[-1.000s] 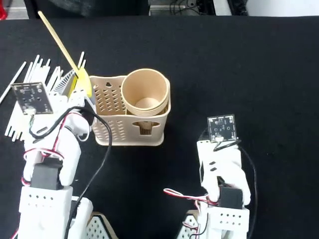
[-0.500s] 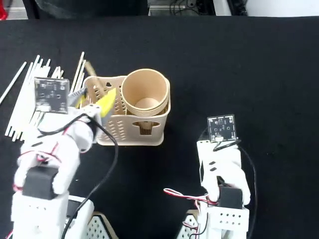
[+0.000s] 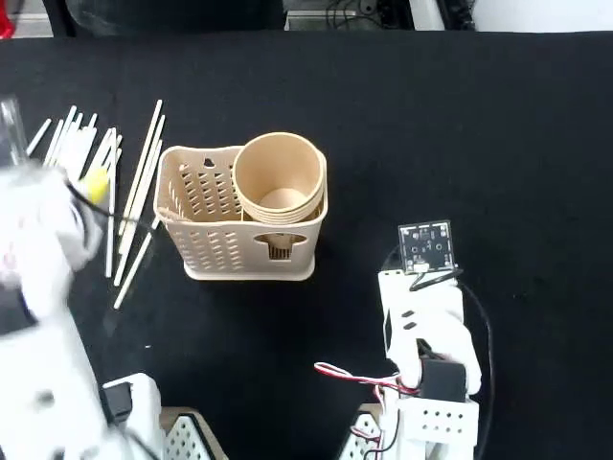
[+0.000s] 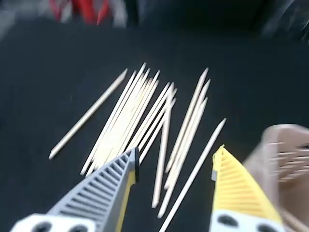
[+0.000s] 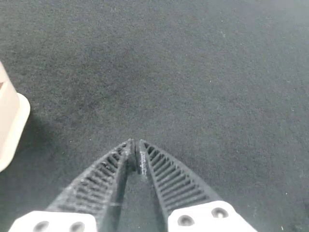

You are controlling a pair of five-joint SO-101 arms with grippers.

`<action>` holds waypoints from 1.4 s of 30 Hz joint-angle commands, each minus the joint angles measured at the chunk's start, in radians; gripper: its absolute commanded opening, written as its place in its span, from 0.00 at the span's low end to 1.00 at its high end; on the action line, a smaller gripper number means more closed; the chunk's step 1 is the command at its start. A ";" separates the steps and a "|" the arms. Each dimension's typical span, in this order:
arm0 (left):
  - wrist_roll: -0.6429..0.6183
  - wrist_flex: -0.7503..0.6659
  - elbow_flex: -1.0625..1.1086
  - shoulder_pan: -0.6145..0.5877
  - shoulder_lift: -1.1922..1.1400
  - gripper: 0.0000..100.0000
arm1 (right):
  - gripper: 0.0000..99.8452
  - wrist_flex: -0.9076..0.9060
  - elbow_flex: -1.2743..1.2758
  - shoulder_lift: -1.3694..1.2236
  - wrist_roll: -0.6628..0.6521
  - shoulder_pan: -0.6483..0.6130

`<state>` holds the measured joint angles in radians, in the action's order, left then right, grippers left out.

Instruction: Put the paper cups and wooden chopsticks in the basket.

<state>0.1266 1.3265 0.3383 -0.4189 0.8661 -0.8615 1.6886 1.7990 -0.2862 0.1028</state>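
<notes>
1. Basket (image 3: 239, 251): it stands upright on the black tabletop (image 3: 460, 125), left of centre in the high view. The paper cups (image 3: 278, 177) sit nested in its 3 o'clock compartment. That part of the task appears done.
2. Wooden chopsticks (image 3: 129, 196): a loose fan of them lies flat on the tabletop at 9 o'clock of the basket. The nearest ones are just beside its wall. One shows leaning low in the 9 o'clock compartment.
3. Left gripper (image 4: 176, 157): the fingers are apart and hold nothing. The grey finger (image 4: 111, 188) and the yellow finger (image 4: 231, 188) frame the chopstick pile (image 4: 140, 121) below them.
4. Change: one second ago this gripper held a single chopstick beside the basket. Half a second ago it stood over the 9 o'clock compartment with the stick tilted in. Now the left arm (image 3: 38, 249) has swung out to 9 o'clock, over the pile.
5. Meaning: one delivery cycle appears finished and the next pick is being set up. The released stick landed inside the basket.
6. Right gripper (image 5: 136, 155): the fingers are together and empty above bare tabletop. Its arm (image 3: 426, 316) sits at 4 o'clock of the basket and has not moved.
7. Next step, as a judgement: lower the open fingers across one stick at the pile's edge, because the packed sticks invite a double pick.
</notes>
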 commanded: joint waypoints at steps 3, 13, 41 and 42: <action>0.109 0.170 -0.412 -0.133 -0.551 0.26 | 0.03 0.014 -0.002 0.004 0.000 0.011; 0.270 0.193 -0.819 -0.131 -1.137 0.26 | 0.03 0.014 -0.002 0.004 0.000 0.012; 0.557 0.407 -1.805 -0.125 -2.151 0.03 | 0.03 0.012 -0.002 0.004 0.000 0.014; 0.562 0.430 -1.837 -0.125 -2.157 0.03 | 0.03 0.012 -0.002 0.004 0.000 0.014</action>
<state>0.6452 1.6747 -1.3786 -0.5324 -1.2635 -0.8615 1.6886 1.7990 -0.2862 0.1028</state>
